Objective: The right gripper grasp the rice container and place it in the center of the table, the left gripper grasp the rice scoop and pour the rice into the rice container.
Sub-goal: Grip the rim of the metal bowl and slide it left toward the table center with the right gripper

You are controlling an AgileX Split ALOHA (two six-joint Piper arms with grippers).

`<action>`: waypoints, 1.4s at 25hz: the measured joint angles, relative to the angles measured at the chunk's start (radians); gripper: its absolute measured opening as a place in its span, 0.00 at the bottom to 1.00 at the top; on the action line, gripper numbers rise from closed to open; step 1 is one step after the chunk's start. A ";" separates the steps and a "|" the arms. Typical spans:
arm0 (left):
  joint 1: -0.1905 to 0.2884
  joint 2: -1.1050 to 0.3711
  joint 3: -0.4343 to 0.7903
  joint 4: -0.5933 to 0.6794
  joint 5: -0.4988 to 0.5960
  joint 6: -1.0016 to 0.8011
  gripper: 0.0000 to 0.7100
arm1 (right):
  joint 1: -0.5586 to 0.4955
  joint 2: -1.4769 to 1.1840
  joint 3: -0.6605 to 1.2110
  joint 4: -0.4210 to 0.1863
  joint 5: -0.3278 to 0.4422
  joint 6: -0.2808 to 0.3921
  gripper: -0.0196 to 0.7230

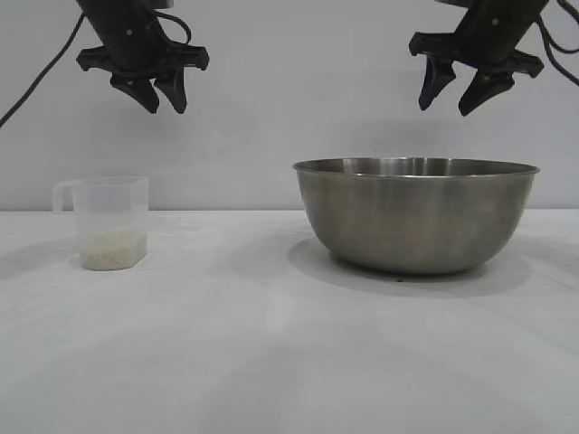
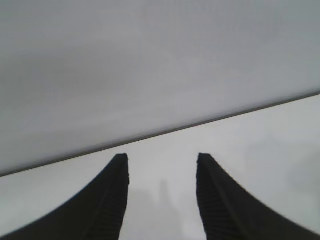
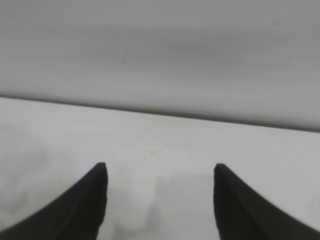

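Standing upright, the rice scoop (image 1: 112, 222) points its handle left; both jaws apart.

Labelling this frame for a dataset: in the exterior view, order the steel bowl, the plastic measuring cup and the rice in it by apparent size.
1. rice container, by far the largest.
2. rice scoop.
3. rice, a shallow layer at the scoop's bottom.

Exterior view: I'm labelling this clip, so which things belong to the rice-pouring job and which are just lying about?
Belongs to the job:
- rice container, standing right of centre
- rice scoop, at the left
- rice inside the scoop
- left gripper, open, above the scoop
- right gripper, open, above the container
- table

Lying about:
- nothing else visible
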 joint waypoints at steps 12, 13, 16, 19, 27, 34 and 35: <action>0.000 0.000 0.000 0.000 0.030 0.000 0.39 | 0.000 -0.112 -0.002 -0.077 0.411 0.242 0.61; 0.000 0.000 0.000 0.000 0.031 0.000 0.39 | 0.000 -0.112 -0.002 -0.087 0.439 0.261 0.61; 0.000 0.000 0.000 0.000 0.041 0.000 0.39 | 0.000 -0.133 -0.002 -0.160 0.496 0.322 0.61; 0.000 0.000 0.000 0.000 0.047 0.000 0.39 | 0.000 -0.155 -0.002 -0.213 0.555 0.360 0.61; 0.000 0.000 0.000 -0.010 0.050 0.000 0.39 | 0.000 -0.154 0.001 -0.206 0.577 0.382 0.61; 0.000 0.000 0.000 -0.016 0.050 0.000 0.39 | 0.000 -0.114 0.079 -0.208 0.575 0.384 0.61; 0.000 0.000 0.000 -0.016 0.050 0.000 0.39 | 0.000 -0.113 0.088 -0.206 0.575 0.384 0.61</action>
